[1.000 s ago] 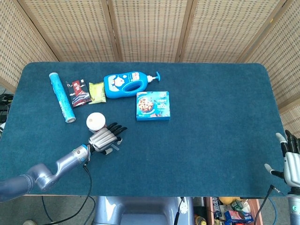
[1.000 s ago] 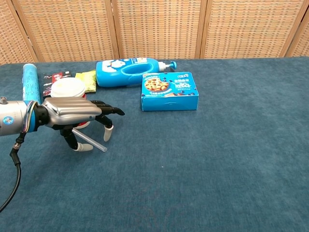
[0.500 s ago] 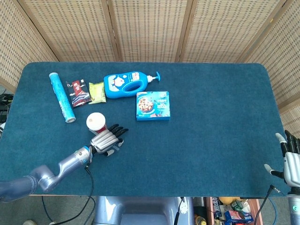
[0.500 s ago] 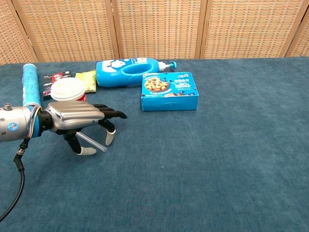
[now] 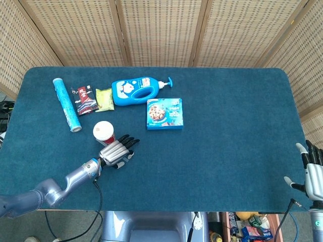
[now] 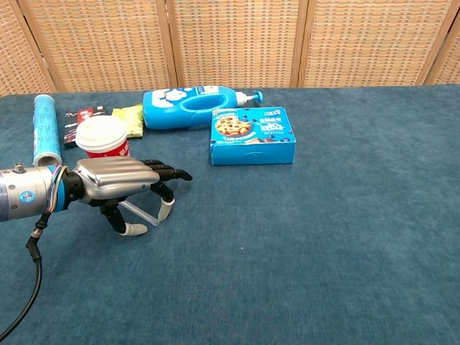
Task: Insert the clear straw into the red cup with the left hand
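The red cup (image 5: 104, 132) (image 6: 103, 138) with a white lid stands upright at the left of the blue table. Just in front of it, my left hand (image 5: 117, 153) (image 6: 118, 183) hovers palm down with its fingers stretched out. The clear straw (image 6: 141, 213) lies flat on the cloth beneath the hand, between the lowered thumb and one bent finger. I see no grip on it. The head view hides most of the straw under the hand. My right hand (image 5: 313, 174) hovers by the table's near right corner with its fingers apart and nothing in it.
A blue pump bottle (image 5: 136, 89) (image 6: 190, 106) lies behind the cup. A blue cookie box (image 5: 164, 113) (image 6: 253, 135) sits right of it. A blue tube (image 5: 66, 104) (image 6: 46, 128) and two snack packets (image 5: 86, 100) lie at the far left.
My left hand has sunk a little and moved slightly right, staying close to the cup. The straw's free end has stayed put. The right hand has not moved.
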`<state>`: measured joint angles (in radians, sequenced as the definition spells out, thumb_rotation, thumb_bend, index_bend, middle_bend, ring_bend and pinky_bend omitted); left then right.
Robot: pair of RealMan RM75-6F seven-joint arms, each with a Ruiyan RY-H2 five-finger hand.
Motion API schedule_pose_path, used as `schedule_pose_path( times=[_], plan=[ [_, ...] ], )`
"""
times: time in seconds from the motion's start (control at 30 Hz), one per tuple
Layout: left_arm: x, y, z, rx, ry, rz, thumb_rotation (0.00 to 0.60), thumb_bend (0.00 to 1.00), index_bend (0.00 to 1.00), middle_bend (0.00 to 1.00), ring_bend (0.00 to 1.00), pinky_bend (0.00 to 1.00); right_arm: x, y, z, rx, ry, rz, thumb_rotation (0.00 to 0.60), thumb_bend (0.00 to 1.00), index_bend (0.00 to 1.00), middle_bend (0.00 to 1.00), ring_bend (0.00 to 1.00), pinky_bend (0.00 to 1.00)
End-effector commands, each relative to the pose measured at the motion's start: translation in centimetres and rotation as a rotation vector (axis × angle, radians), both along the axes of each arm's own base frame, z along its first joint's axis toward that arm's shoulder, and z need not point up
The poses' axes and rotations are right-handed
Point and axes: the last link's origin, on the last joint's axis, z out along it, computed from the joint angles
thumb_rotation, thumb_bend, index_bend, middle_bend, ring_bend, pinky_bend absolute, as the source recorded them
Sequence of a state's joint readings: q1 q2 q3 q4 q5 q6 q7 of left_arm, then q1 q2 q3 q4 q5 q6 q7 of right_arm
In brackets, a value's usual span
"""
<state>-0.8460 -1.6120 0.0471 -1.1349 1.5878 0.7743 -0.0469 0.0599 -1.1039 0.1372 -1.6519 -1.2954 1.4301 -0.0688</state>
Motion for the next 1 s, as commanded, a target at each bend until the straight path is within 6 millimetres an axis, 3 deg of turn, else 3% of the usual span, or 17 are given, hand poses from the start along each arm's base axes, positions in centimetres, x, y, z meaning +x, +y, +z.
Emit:
schedule_pose_path(
  times=[0.03, 0.37, 0.77, 1.0],
  plan=[
    [0.0, 0.1, 0.0, 0.006, -0.005, 0.001, 0.600, 0.37, 0.54, 0.00, 0.00, 0.00, 0.0, 0.0, 0.0, 0.001, -0.002, -0.001, 0.600, 0.00, 0.00, 0.00, 0.00, 0.00],
    [-0.2, 0.2, 0.3, 0.017, -0.015, 0.000, 0.600, 0.48, 0.60, 0.00, 0.00, 0.00, 0.0, 0.0, -0.1, 0.009, -0.008, -0.001, 0.600, 0.00, 0.00, 0.00, 0.00, 0.00],
    [-0.1, 0.3, 0.6, 0.031, -0.026, -0.001, 0.600, 0.49, 0.60, 0.00, 0.00, 0.00, -0.1, 0.0, -0.1, 0.013, -0.008, -0.004, 0.600, 0.00, 0.00, 0.00, 0.00, 0.00],
    [1.1, -0.2, 1.1, 0.031, -0.099, -0.023, 0.600, 0.49, 0.60, 0.00, 0.00, 0.00, 0.0, 0.0, 0.0, 0.012, -0.011, -0.002, 0.600, 0.00, 0.00, 0.00, 0.00, 0.00]
  ],
)
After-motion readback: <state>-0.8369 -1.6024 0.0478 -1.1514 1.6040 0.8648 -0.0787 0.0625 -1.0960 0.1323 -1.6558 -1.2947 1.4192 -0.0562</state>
